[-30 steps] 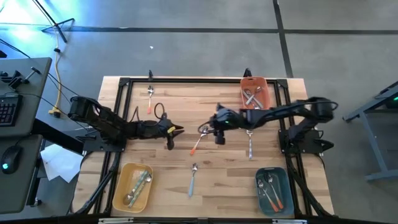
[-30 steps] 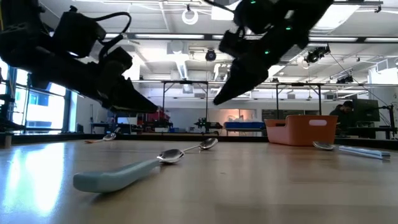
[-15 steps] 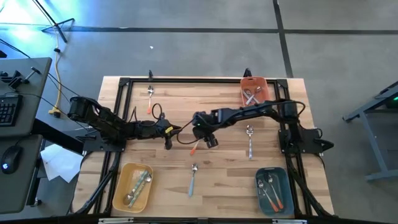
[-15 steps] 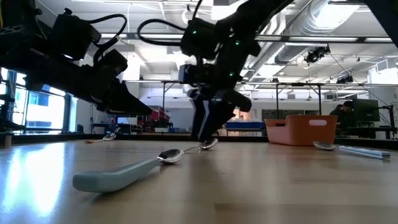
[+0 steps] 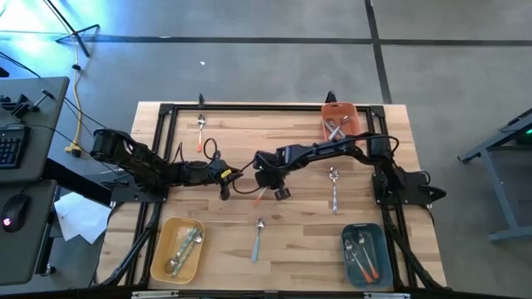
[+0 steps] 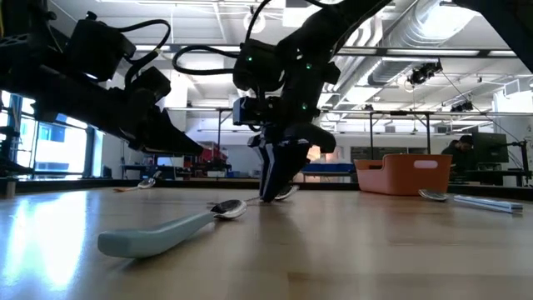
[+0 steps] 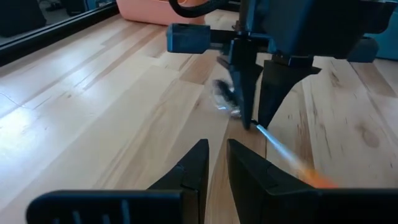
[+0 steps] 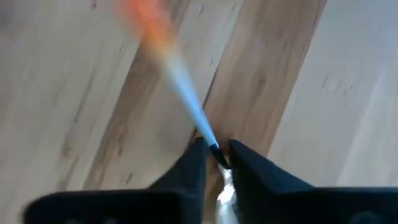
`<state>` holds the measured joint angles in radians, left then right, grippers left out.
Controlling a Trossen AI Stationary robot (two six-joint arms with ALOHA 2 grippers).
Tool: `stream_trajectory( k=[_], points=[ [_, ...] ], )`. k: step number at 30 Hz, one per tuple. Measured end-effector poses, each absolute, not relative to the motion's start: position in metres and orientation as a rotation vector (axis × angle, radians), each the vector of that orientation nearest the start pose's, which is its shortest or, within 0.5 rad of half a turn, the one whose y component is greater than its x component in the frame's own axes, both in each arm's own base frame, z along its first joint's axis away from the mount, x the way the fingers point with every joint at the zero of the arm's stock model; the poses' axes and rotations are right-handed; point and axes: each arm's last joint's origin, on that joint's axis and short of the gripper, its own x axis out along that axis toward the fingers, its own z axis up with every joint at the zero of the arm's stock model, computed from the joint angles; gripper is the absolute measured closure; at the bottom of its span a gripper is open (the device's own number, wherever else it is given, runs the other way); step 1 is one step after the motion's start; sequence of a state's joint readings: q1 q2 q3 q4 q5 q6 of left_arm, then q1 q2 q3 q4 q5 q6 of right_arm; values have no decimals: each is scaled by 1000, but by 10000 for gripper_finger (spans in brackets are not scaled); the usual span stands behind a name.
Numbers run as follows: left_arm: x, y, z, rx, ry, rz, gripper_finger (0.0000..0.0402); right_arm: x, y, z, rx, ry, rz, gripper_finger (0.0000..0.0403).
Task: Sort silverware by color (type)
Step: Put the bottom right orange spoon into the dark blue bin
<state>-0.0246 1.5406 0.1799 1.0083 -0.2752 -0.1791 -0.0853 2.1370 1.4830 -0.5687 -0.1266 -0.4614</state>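
Note:
An orange-handled spoon (image 5: pixel 261 198) lies on the wooden table near its middle, with its metal head toward the far side. My right gripper (image 5: pixel 269 177) stands over it, pointing down and shut on its neck. My left gripper (image 5: pixel 234 175) hovers just to the left of it, above the table. Its fingers (image 7: pixel 198 163) are nearly together with nothing between them. A light-blue-handled spoon (image 5: pixel 257 239) lies nearer the front edge. A further spoon (image 5: pixel 334 189) lies to the right. One more with an orange handle (image 5: pixel 200 133) lies at the far left. My right gripper pinches the spoon's thin metal neck (image 8: pixel 206 135) between its two fingers, just behind the head. The fingers (image 6: pixel 273 179) come from above, pointing down, and lie across the spoon. The orange handle (image 8: pixel 144 22) stretches away over the table; whether it is lifted, I cannot tell.
An orange bin (image 5: pixel 339 123) with silver pieces stands at the far right. A yellow tray (image 5: pixel 178 247) with utensils is at the near left, and a blue tray (image 5: pixel 363 252) with orange-handled ones at the near right. A black frame (image 5: pixel 166 110) borders the table.
My right gripper has gone toward the table's left and down onto the orange-handled spoon, then shut on its neck. The spoon lies about where it did.

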Motion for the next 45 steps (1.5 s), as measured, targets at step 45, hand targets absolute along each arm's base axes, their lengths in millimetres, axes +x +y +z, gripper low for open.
stream_trajectory(
  k=[45],
  points=[
    [213, 2, 111, -43, 301, 258, 355, 166, 267, 267, 951, 1449, -933, 400]
  ],
)
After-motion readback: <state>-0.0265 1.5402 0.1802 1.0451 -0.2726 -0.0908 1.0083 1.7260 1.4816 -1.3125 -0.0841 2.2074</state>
